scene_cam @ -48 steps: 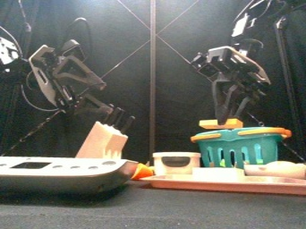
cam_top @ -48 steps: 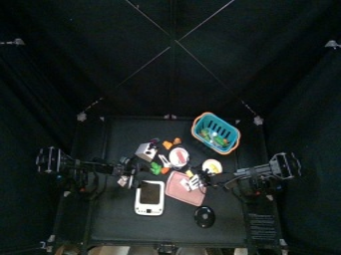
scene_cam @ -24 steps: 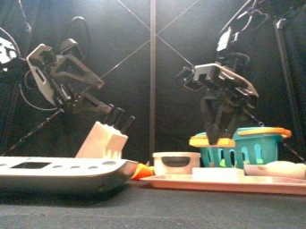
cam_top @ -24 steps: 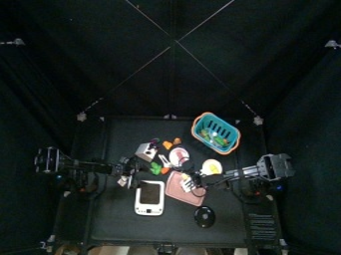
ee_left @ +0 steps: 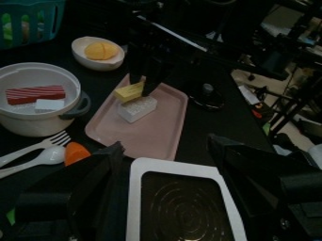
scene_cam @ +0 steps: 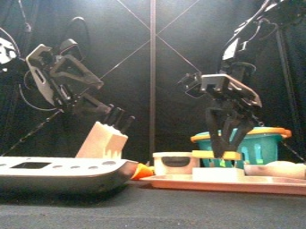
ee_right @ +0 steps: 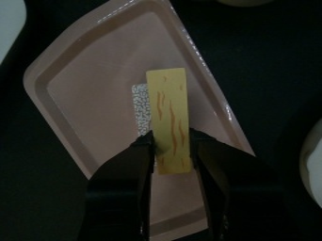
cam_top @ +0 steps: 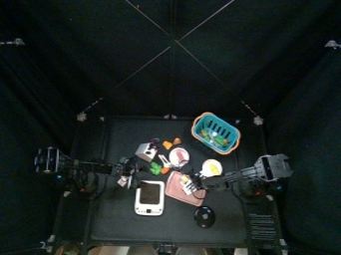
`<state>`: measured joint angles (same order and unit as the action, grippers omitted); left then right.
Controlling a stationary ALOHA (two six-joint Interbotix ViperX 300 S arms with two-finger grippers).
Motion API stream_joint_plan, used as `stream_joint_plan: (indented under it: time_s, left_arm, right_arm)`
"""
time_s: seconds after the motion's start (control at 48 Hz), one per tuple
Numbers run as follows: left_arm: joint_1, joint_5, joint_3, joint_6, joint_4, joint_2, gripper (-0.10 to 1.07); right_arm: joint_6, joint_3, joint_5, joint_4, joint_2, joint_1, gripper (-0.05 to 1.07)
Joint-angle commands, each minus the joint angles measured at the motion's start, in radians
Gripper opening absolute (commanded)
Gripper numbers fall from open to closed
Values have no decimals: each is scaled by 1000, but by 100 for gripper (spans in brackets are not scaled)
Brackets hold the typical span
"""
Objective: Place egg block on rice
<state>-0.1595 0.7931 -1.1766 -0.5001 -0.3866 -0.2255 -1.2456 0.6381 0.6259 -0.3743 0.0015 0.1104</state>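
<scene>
The right gripper (ee_right: 169, 160), jaws closed on a yellow streaked egg block (ee_right: 170, 118), hovers just over the white rice block (ee_right: 142, 108) on the pink tray (ee_right: 75, 94); next likely lowering squarely, then releasing.

Black curtains (cam_top: 80, 60) closed in the pen at the back and sides — thin poles (cam_top: 170, 40) crossed on the back wall. A small black table (cam_top: 114, 134) sat in the middle, dark-topped. Light glinted off the metal poles (scene_cam: 153, 54) behind — little else shone.
</scene>
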Motion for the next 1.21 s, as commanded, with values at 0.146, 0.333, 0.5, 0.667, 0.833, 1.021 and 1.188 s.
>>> stream_joint_plan:
  time_s: [0.146,0.333,0.5,0.667,0.833,1.021,1.188]
  left_arm:
    - [-3,5,11,2,3,-3,104]
    - [-3,3,11,2,3,-3,104]
    - [-3,5,11,2,5,-3,104]
    - [-3,3,11,2,5,-3,104]
    - [-3,3,11,2,5,-3,104]
    - [-3,5,11,2,5,-3,104]
    - [-3,5,11,2,3,-3,104]
  right_arm:
    - [0,-17,-31,-2,2,5,59]
    - [0,-17,-34,-2,15,9,59]
    - [0,-17,-31,-2,14,11,59]
    - [0,-15,-31,-2,14,11,59]
    - [0,-12,-29,5,15,11,60]
    - [0,-15,-20,11,14,8,60]
    - [0,-17,-14,9,14,8,60]
